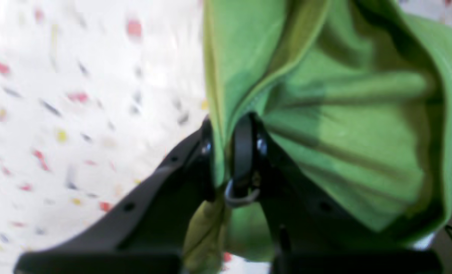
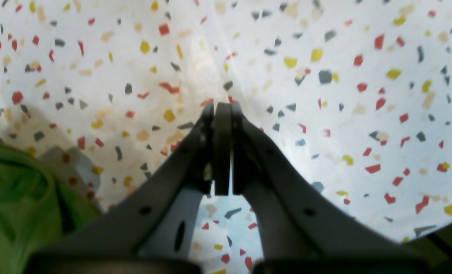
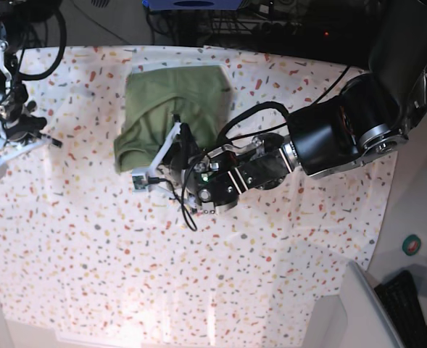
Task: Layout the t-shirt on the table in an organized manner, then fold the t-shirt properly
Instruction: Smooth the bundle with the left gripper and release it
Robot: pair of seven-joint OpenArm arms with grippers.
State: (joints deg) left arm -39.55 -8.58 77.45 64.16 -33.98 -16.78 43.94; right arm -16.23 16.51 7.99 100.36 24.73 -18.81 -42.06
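The olive-green t-shirt (image 3: 171,94) lies bunched and partly doubled over at the back middle of the speckled table (image 3: 126,261). My left gripper (image 3: 162,152) is at the shirt's near edge. In the left wrist view it (image 1: 228,152) is shut on a fold of the t-shirt (image 1: 344,125), which hangs gathered from the jaws above the table (image 1: 58,114). My right gripper (image 3: 17,148) is at the table's far left, apart from the shirt. In the right wrist view it (image 2: 222,114) is shut with nothing seen in it, over the table (image 2: 325,114); the t-shirt (image 2: 16,205) shows at the lower left.
Cables and equipment (image 3: 199,14) run along the back edge. A plain grey-white surface (image 3: 351,312) and a keyboard (image 3: 416,304) sit past the table's front right corner. The left arm's bulky black body (image 3: 343,130) lies across the right half of the table.
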